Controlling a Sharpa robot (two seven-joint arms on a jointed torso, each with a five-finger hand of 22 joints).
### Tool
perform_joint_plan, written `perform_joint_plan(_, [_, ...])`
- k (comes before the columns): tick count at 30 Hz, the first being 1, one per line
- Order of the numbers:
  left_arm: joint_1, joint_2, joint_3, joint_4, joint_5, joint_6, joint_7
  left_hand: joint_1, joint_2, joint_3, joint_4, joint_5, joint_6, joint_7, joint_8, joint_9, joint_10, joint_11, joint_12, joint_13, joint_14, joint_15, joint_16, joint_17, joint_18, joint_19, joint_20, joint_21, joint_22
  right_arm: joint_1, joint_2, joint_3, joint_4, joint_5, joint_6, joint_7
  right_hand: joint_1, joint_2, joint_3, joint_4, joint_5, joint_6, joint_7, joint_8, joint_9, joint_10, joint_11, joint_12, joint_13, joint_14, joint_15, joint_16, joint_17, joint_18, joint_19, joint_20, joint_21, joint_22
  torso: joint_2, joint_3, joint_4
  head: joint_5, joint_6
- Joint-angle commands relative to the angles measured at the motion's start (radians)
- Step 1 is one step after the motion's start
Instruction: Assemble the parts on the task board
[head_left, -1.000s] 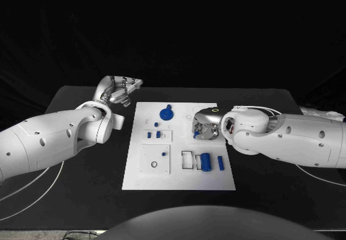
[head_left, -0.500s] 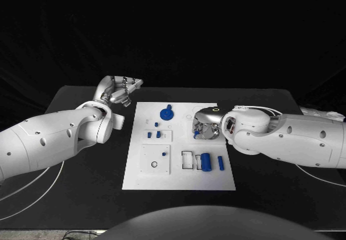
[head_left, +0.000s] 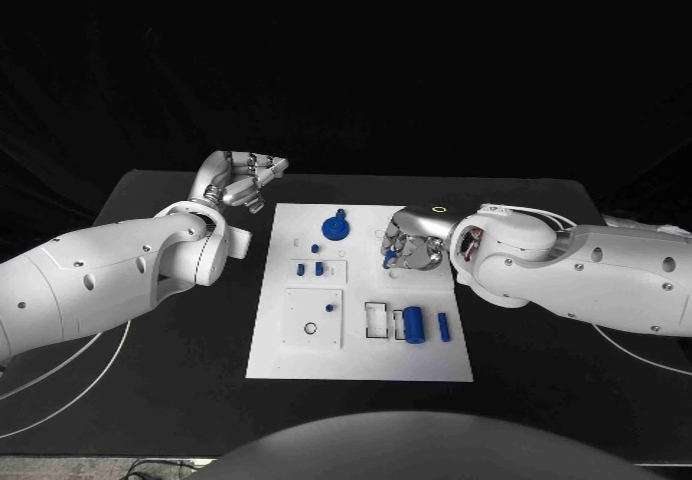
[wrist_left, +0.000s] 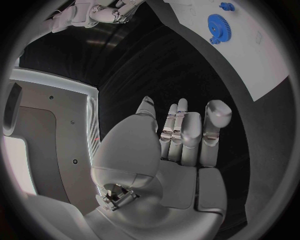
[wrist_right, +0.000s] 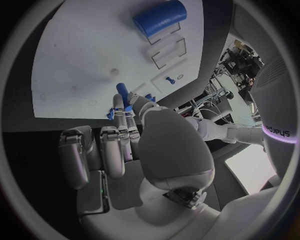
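Head view: right robot hand (head_left: 410, 243) over the task board (head_left: 361, 355)'s right edge, pinching a small blue part (head_left: 389, 256); left robot hand (head_left: 241, 180) curled, empty, off-board. Right wrist view: part (wrist_right: 122, 92) points boardward.

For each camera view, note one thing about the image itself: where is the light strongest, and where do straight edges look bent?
Head view: the task board is the brightest surface against a black table and backdrop, edges straight. Left wrist view: fisheye curves the board's edge; the left hand is evenly lit. Right wrist view: the board bows likewise; a bright room patch glares beside the right hand.
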Motion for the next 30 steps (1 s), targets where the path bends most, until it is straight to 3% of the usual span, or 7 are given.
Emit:
perform_joint_plan(1, [0.001, 0.001, 0.001, 0.002, -0.004, 0.007, 0.008, -0.001, 0.008, -0.008, 0.0, 0.004, -0.006, -0.001, 0.0, 0.0, -0.006, 0.003, -0.001, 0.001, -0.006, -0.001, -0.003, -0.001, -0.007, -0.006, -0.001, -0.002, 0.038, 0.015, -0.011, 0.0, 0.02, 0.009, -0.052, 0.027, 0.003, 0.0, 0.004, -0.003, 0.006, 0.014, -0.006, 0.006, 0.012, 0.004, 0.001, 0.001, 0.0, 0.104, -0.004, 0.004, 0.264, -0.007, 0.105, -0.007, 0.004, 0.263, 0.0, 0.0, -0.0018, 0.002, 0.0])
perform_joint_plan(8, [0.001, 0.002, 0.001, 0.001, -0.004, 0.008, 0.008, 0.0, 0.009, -0.009, 0.0, 0.005, -0.006, -0.001, 0.0, 0.0, -0.006, 0.003, -0.001, 0.001, -0.007, -0.001, -0.004, -0.001, -0.007, -0.006, -0.001, -0.002, 0.038, 0.052, -0.033, 0.001, 0.065, 0.009, -0.061, 0.03, 0.002, -0.001, 0.003, -0.002, 0.006, 0.014, -0.005, 0.005, 0.012, 0.003, 0.002, -0.001, -0.001, 0.104, -0.003, 0.004, 0.264, -0.007, 0.105, -0.007, 0.004, 0.263, 0.0, 0.0006, -0.0019, 0.005, 0.0])
perform_joint_plan(14, [0.001, 0.005, 0.001, 0.0, -0.004, 0.009, 0.008, 0.001, 0.009, -0.009, 0.0, 0.005, -0.006, -0.001, 0.0, 0.0, -0.006, 0.003, -0.001, 0.001, -0.007, -0.001, -0.004, -0.001, -0.007, -0.006, -0.001, -0.002, 0.038, 0.065, -0.036, 0.001, 0.094, 0.023, -0.061, 0.037, 0.001, -0.002, 0.002, -0.001, 0.007, 0.013, -0.003, 0.003, 0.012, 0.001, 0.003, -0.003, -0.001, 0.104, -0.002, 0.004, 0.264, -0.007, 0.105, -0.006, 0.004, 0.263, -0.001, 0.0008, -0.0006, 0.007, 0.0])
perform_joint_plan(22, [0.0, 0.01, 0.001, -0.011, -0.004, 0.012, 0.008, 0.001, 0.009, -0.009, 0.0, 0.005, -0.006, -0.001, 0.0, 0.0, -0.006, 0.003, -0.001, 0.001, -0.007, -0.001, -0.004, -0.001, -0.007, -0.006, -0.001, -0.002, 0.038, 0.068, 0.006, 0.001, 0.117, 0.104, -0.033, 0.062, 0.002, -0.002, 0.003, -0.001, 0.008, 0.011, -0.001, 0.001, 0.012, -0.002, 0.005, -0.005, -0.002, 0.104, -0.001, 0.004, 0.264, -0.007, 0.105, -0.006, 0.004, 0.263, -0.002, 0.001, -0.0007, 0.034, 0.0])
perform_joint_plan(30, [-0.003, 0.017, 0.001, -0.024, -0.017, 0.015, 0.01, 0.002, 0.01, -0.01, 0.0, 0.005, -0.006, -0.001, 0.0, 0.0, -0.006, 0.003, -0.001, 0.001, -0.007, -0.001, -0.004, -0.001, -0.007, -0.006, -0.001, -0.002, 0.039, 0.057, 0.107, 0.001, 0.098, 0.15, 0.018, 0.087, 0.005, -0.001, 0.005, -0.002, 0.01, 0.007, 0.003, -0.003, 0.01, -0.008, 0.008, -0.006, -0.002, 0.104, 0.001, 0.004, 0.264, -0.007, 0.105, -0.005, 0.004, 0.263, -0.003, 0.0002, 0.0018, 0.057, 0.0])
